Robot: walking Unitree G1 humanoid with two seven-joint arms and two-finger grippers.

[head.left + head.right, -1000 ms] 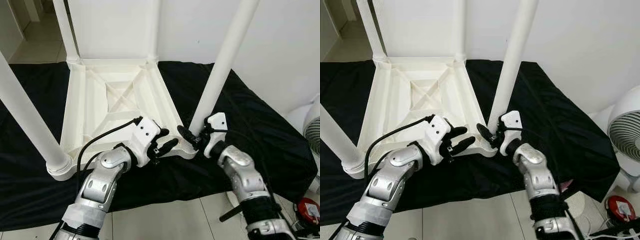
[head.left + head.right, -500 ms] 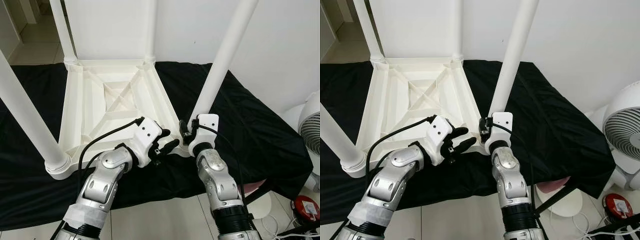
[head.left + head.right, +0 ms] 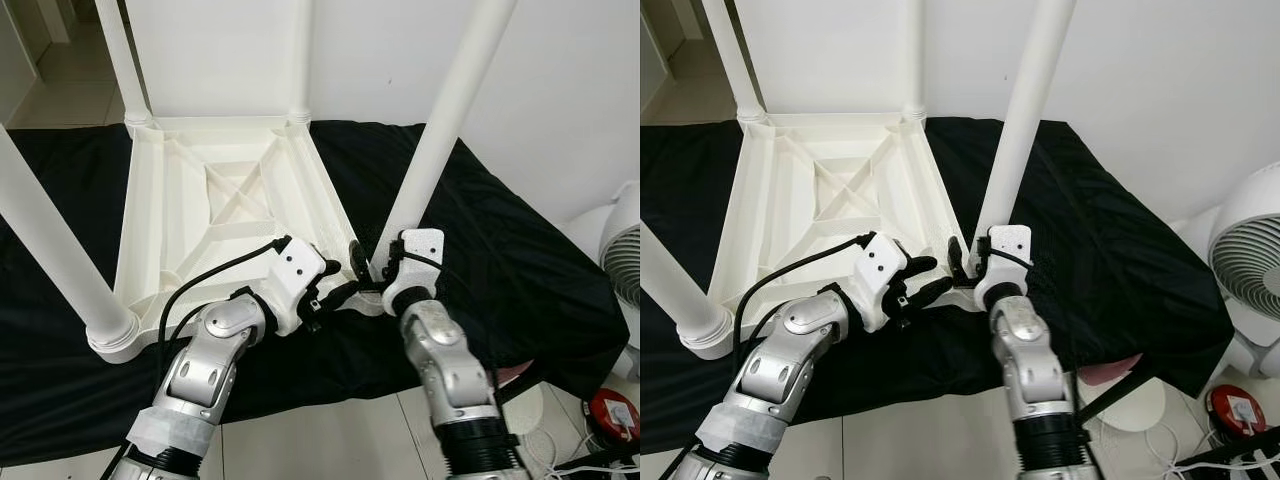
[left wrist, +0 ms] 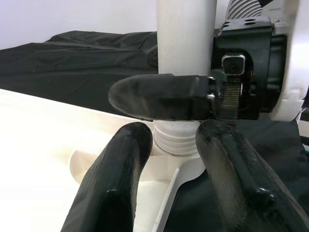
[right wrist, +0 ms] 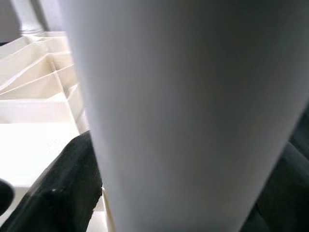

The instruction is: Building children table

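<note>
A white children's table (image 3: 220, 200) lies upside down on a black cloth (image 3: 520, 260), its legs pointing up. My right gripper (image 3: 368, 268) is open around the near-right leg (image 3: 445, 130) just above the leg's ribbed base (image 4: 176, 140). In the left wrist view one of its fingers (image 4: 159, 96) crosses the front of that leg. My left gripper (image 3: 335, 290) stands open at the same table corner, just left of the leg base. Its fingers (image 4: 116, 183) hold nothing.
Three more legs stand up: near left (image 3: 50, 240), far left (image 3: 115, 50) and far right (image 3: 300, 50). A white fan (image 3: 1250, 260) and a red object (image 3: 615, 418) sit on the tiled floor to the right. A white wall is close behind.
My right forearm has swung in from the right towards the middle, while its gripper stayed at the leg base. The left gripper has barely moved.
</note>
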